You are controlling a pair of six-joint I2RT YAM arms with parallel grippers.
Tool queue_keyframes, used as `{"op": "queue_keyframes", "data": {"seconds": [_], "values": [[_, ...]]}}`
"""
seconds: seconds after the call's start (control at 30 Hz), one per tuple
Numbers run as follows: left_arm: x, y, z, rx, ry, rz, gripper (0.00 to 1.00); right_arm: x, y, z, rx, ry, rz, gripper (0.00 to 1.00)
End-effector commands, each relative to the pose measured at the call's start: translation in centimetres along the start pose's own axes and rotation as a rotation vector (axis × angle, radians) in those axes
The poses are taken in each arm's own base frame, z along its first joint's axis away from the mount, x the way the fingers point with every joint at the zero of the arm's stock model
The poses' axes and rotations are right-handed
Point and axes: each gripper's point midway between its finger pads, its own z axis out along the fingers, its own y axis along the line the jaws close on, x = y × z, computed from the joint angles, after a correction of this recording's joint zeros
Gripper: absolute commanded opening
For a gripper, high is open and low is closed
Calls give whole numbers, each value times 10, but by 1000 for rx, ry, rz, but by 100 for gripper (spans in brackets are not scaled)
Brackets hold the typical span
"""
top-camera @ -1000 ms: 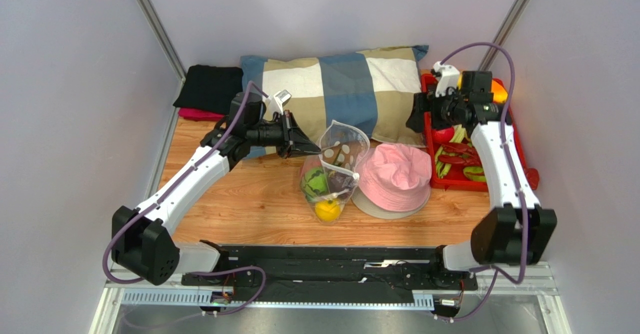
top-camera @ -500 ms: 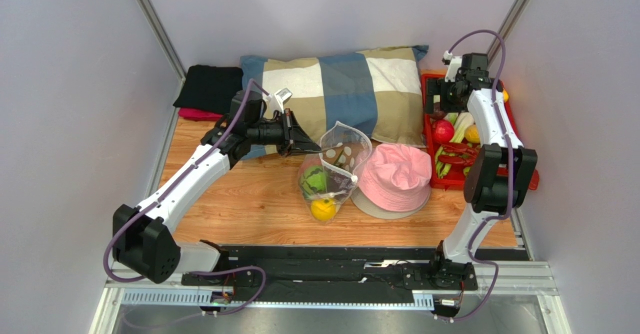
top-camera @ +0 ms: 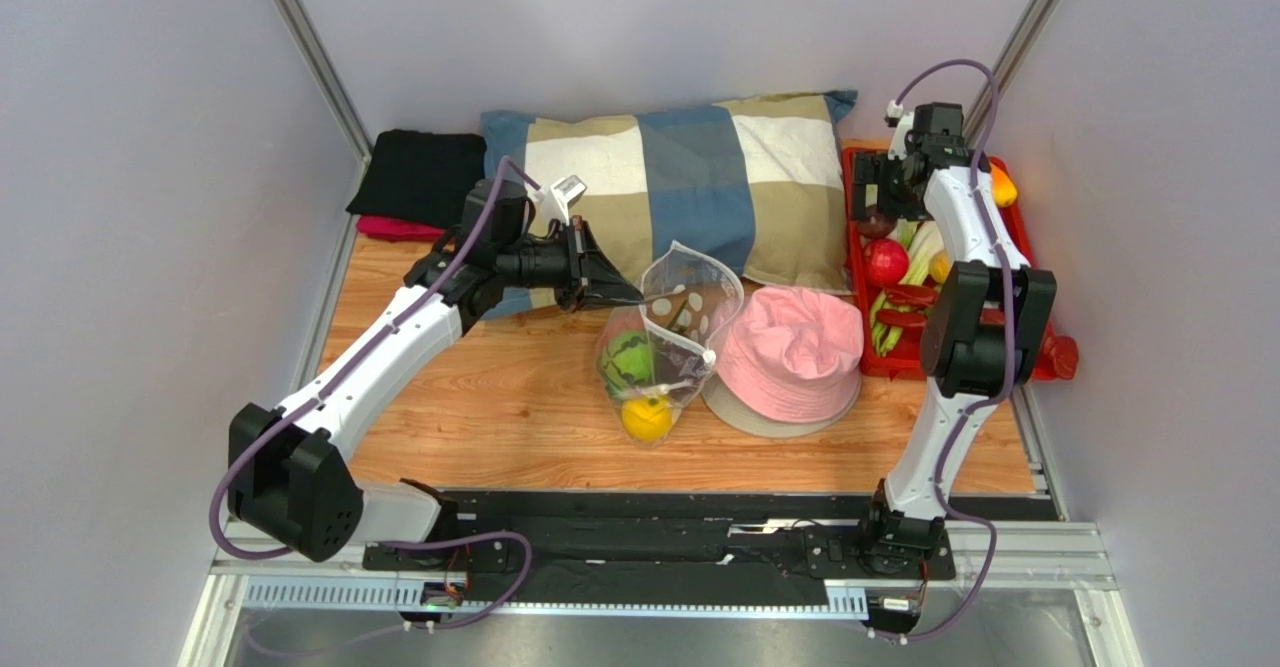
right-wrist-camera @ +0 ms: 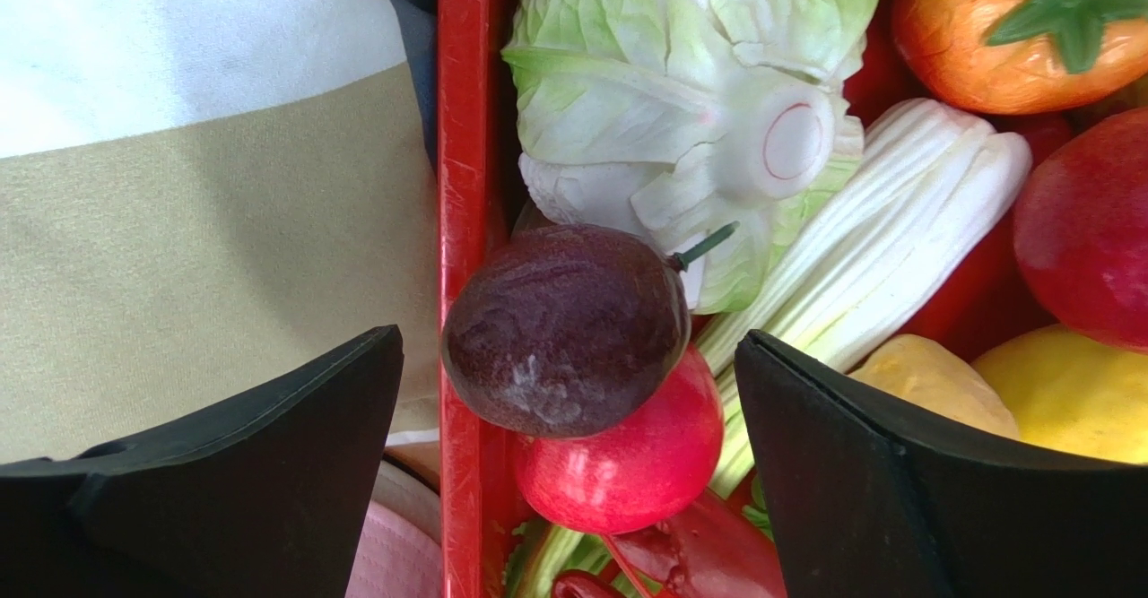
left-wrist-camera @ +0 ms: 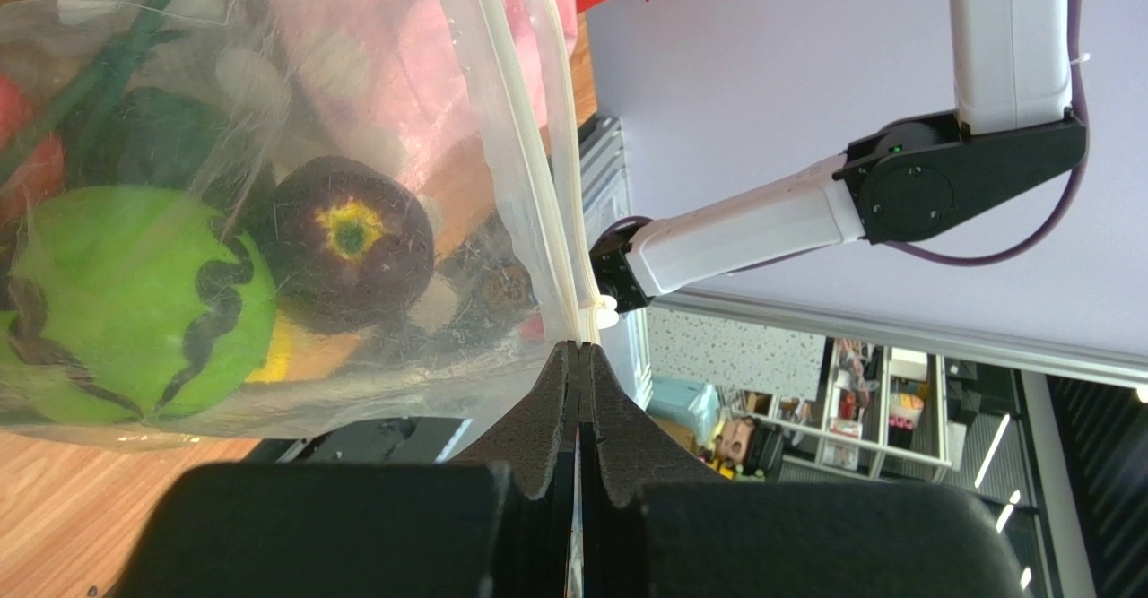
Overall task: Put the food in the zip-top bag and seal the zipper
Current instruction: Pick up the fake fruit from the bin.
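Left wrist view had the left gripper (left-wrist-camera: 580, 349) shut tight on the zipper (left-wrist-camera: 519, 154) of the bag (left-wrist-camera: 431, 343), pinching the strip's end; behind the clear film sat a green fruit (left-wrist-camera: 121, 302) and a dark fruit (left-wrist-camera: 351, 242); seen from above, the bag stood on the table (top-camera: 496, 412) with its mouth gaping upward, a yellow fruit (top-camera: 649, 418) at its bottom, the hat (top-camera: 789, 352) just beside it, the pillow (top-camera: 676, 172) behind. The right gripper (right-wrist-camera: 569, 343) hung wide open and empty over the left wall of the tray (right-wrist-camera: 458, 114), its jaws either side of a purple fruit (right-wrist-camera: 566, 329) and apart from it; that fruit lay against a red fruit (right-wrist-camera: 627, 457), with a cabbage (right-wrist-camera: 674, 74) and a white stalk (right-wrist-camera: 863, 235) alongside; the tray lay right of the hat, well apart from the bag.
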Motion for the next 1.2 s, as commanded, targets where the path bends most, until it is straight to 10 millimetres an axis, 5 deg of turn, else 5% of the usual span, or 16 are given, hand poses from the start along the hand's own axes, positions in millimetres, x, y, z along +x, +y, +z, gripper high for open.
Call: {"op": "queue_keyframes", "data": {"seconds": [0.0,0.33,0.57,0.67,0.77,0.9,1.0,1.17], "values": [[-7,-21,-5,52,-9,55,0,-17,4,2,-17,-45,42,97],[-5,-16,-6,45,-6,47,0,-19,0,-6,-16,-62,23,74],[-5,-18,-6,48,-7,54,0,-33,-7,-43,-11,-125,6,52],[-5,-17,-6,47,-4,52,0,-42,7,-72,-75,-166,-9,45],[-5,-18,-6,50,-3,58,0,-52,48,-116,-246,-225,-36,45],[-4,-15,-3,61,14,43,0,-43,141,-183,-528,-271,-159,45],[-4,-18,-3,74,24,51,0,-24,207,-233,-744,-308,-222,46],[-4,-24,-5,98,32,70,0,25,272,-271,-906,-274,-360,46]]}}
